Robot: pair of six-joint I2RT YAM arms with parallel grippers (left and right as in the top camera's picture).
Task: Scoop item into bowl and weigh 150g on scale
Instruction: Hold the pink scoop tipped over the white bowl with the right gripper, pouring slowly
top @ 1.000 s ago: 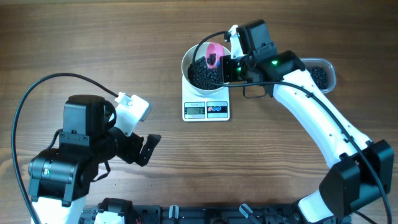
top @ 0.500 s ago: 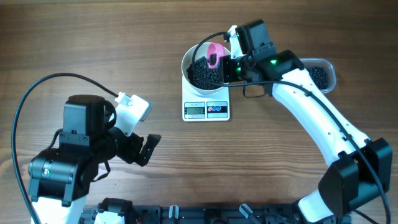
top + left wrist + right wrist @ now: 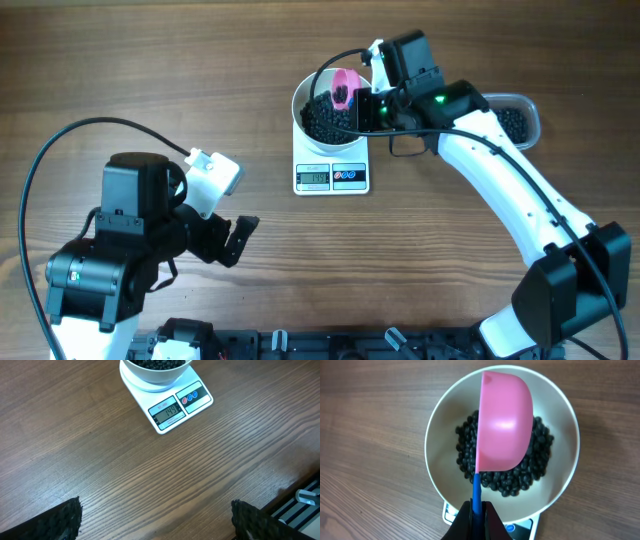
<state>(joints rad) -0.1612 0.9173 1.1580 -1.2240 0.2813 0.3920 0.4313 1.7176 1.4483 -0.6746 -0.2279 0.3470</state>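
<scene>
Two arms: the right gripper (image 3: 477, 510) works over the bowl (image 3: 435, 445) in the upper middle of the overhead frame. The left gripper (image 3: 156, 522) sits at lower left, well apart from the task's things.
Right fingers: clenched on the thin blue handle of a pink scoop (image 3: 505, 425).
Scoop attitude: its rounded back faces the wrist camera and its mouth seems to point up, away from it. I judge this a still-loaded pose, held over the centre so nothing falls past the rim.
Left fingers: released, spread wide at the bottom corners of the left wrist view, grasping nothing. This arm is probably parked clear so the scale (image 3: 175, 407) stays unobstructed.
Bowl placement: standing on the scale, covering most of the platform, with the display and buttons exposed at the front edge.
Item (image 3: 540, 450): small glossy black beads in a loose heap across the bowl's floor, with the white walls bare above them. More lie in the clear tub (image 3: 530, 105) at upper right of the overhead frame.
Display: the digits look like 149, though they are small. If so, the weighing is nearly done and only a few more beads are wanted.
</scene>
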